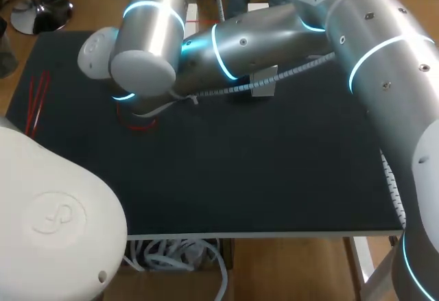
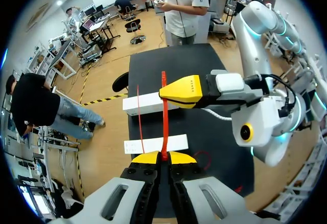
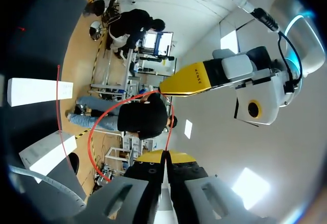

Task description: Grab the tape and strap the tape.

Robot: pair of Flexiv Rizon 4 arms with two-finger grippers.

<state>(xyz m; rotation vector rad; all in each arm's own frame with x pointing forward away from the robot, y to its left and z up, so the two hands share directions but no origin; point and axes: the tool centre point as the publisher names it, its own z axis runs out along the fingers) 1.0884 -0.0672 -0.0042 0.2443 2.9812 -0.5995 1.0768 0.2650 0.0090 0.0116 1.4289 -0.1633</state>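
Grab complete: left gripper point(image 2: 163, 157) fingers pinch one end of the red tape point(image 2: 164, 117), and right gripper point(image 3: 166, 155) fingers pinch it further along, with the tape stretched between them. Strapping outstanding: ahead of the right gripper the tape curves round, apparently unfastened.

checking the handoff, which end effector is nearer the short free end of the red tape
Right. The right end effector pinches the red tape just short of that free end. The left end effector grips it farther back along the tape.
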